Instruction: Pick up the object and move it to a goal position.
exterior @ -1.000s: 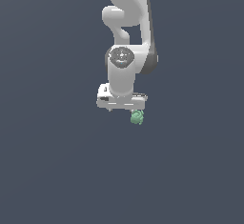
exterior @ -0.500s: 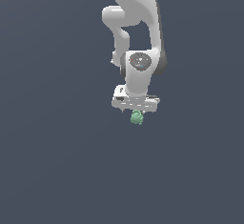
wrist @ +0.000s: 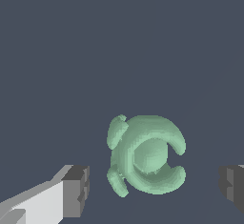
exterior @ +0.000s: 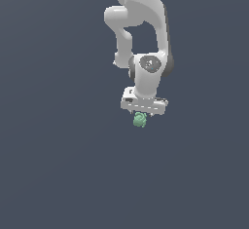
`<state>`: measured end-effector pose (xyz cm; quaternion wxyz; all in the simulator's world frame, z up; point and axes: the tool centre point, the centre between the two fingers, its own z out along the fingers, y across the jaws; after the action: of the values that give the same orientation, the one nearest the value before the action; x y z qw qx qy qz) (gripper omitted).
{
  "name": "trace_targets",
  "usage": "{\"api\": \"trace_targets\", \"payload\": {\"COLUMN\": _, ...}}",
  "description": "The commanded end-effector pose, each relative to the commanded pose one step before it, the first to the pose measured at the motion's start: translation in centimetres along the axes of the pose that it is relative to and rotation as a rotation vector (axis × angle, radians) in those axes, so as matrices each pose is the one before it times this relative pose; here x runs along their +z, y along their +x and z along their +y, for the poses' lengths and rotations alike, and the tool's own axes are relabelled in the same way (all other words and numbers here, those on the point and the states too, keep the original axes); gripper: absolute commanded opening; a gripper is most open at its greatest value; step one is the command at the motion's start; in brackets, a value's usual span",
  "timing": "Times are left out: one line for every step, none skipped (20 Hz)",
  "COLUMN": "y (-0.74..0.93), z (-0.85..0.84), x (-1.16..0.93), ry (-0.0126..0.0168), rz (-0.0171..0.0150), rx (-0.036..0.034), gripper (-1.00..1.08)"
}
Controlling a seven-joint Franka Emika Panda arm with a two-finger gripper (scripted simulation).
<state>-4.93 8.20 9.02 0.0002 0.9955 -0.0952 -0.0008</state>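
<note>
The object is a small, lumpy mint-green blob lying just under the white hand in the exterior view. In the wrist view the object sits between my two dark-tipped fingers, with a gap on each side and nothing touching it. My gripper hangs from the white arm, pointing down over the blob. The gripper is open, far wider than the blob. No goal marker shows in either view.
A plain dark grey-blue surface fills both views. The white arm comes down from the exterior view's top edge. No other objects show.
The hand has shifted toward the exterior view's right and a little lower, from off-centre above the blob to directly over it. The blob has stayed where it was.
</note>
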Motion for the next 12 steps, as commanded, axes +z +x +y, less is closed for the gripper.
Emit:
{"api": "trace_targets", "payload": {"y": -0.002, "z": 0.001, "x": -0.001, "ry": 0.00004, "rz": 0.00007, "rx": 0.00013, "gripper": 1.0}}
{"api": "trace_targets", "payload": {"y": -0.002, "z": -0.001, "x": 0.035, "ry": 0.0, "rz": 0.0, "rx": 0.0, "gripper": 1.0}}
{"api": "trace_targets", "payload": {"y": -0.005, "z": -0.004, "x": 0.104, "ry": 0.0, "rz": 0.0, "rx": 0.0, "gripper": 1.0}}
{"api": "trace_targets", "payload": {"y": -0.008, "z": -0.007, "x": 0.172, "ry": 0.0, "rz": 0.0, "rx": 0.0, "gripper": 1.0}}
{"api": "trace_targets", "payload": {"y": -0.005, "z": 0.015, "x": 0.229, "ry": 0.00006, "rz": 0.0002, "rx": 0.00044, "gripper": 1.0}}
{"api": "trace_targets", "payload": {"y": -0.015, "z": -0.012, "x": 0.308, "ry": 0.0, "rz": 0.0, "rx": 0.0, "gripper": 1.0}}
{"api": "trace_targets", "payload": {"y": -0.013, "z": 0.011, "x": 0.362, "ry": 0.00006, "rz": 0.0002, "rx": 0.00044, "gripper": 1.0}}
{"api": "trace_targets", "payload": {"y": -0.024, "z": -0.016, "x": 0.439, "ry": 0.0, "rz": 0.0, "rx": 0.0, "gripper": 1.0}}
{"api": "trace_targets", "payload": {"y": -0.021, "z": 0.006, "x": 0.49, "ry": 0.00006, "rz": 0.0002, "rx": 0.00044, "gripper": 1.0}}
{"api": "trace_targets", "payload": {"y": -0.023, "z": 0.004, "x": 0.547, "ry": 0.00006, "rz": 0.0002, "rx": 0.00044, "gripper": 1.0}}
{"api": "trace_targets", "payload": {"y": -0.019, "z": 0.004, "x": 0.518, "ry": 0.00006, "rz": 0.00019, "rx": 0.00044, "gripper": 1.0}}
{"api": "trace_targets", "payload": {"y": -0.018, "z": -0.02, "x": 0.464, "ry": 0.0, "rz": 0.0, "rx": 0.0, "gripper": 1.0}}
